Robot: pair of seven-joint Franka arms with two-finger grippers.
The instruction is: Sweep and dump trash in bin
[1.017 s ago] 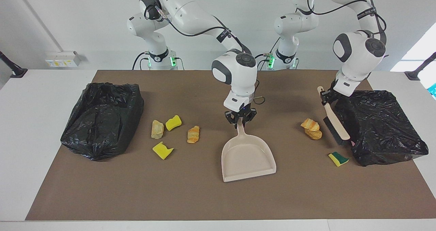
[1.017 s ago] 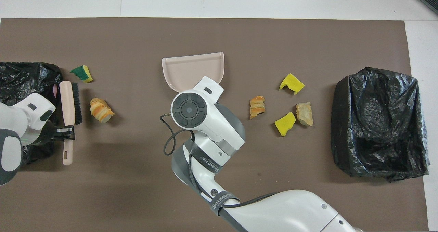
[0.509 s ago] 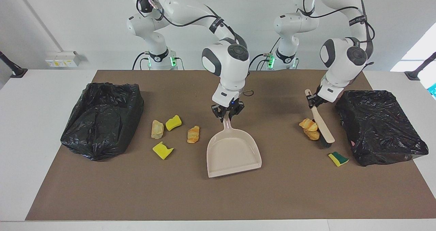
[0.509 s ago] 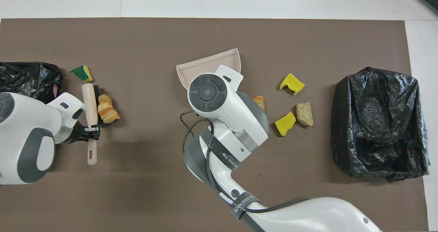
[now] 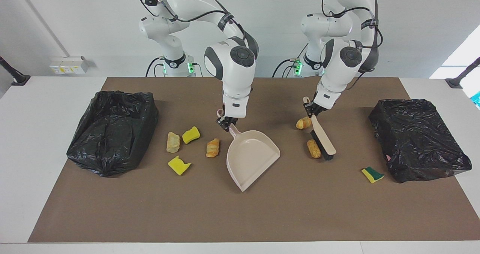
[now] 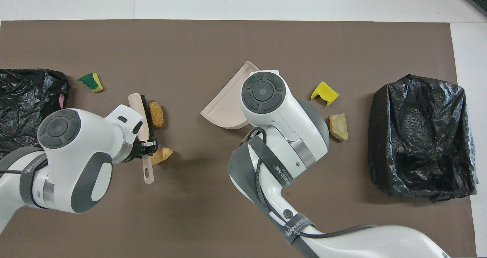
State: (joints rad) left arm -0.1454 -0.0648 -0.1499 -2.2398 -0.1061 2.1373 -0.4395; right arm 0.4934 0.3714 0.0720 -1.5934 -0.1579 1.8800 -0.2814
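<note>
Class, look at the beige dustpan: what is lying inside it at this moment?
Nothing shows inside the dustpan: in the facing view its tray is bare. The right gripper holds its handle; overhead, the arm covers part of it.

- We read one piece of lettering only: a dark strap [image 6: 295, 223] around the right arm, in the overhead view, carries white capitals that begin "WANJEED"; what follows them we cannot make out.
- A second dark strap [image 6: 279, 170], higher on the same arm, bears white characters too small for us to read.
- In the facing view we see similar bands [image 5: 225, 18] on the arms, whose lettering is illegible.
- We find nothing else that can be read.
</note>
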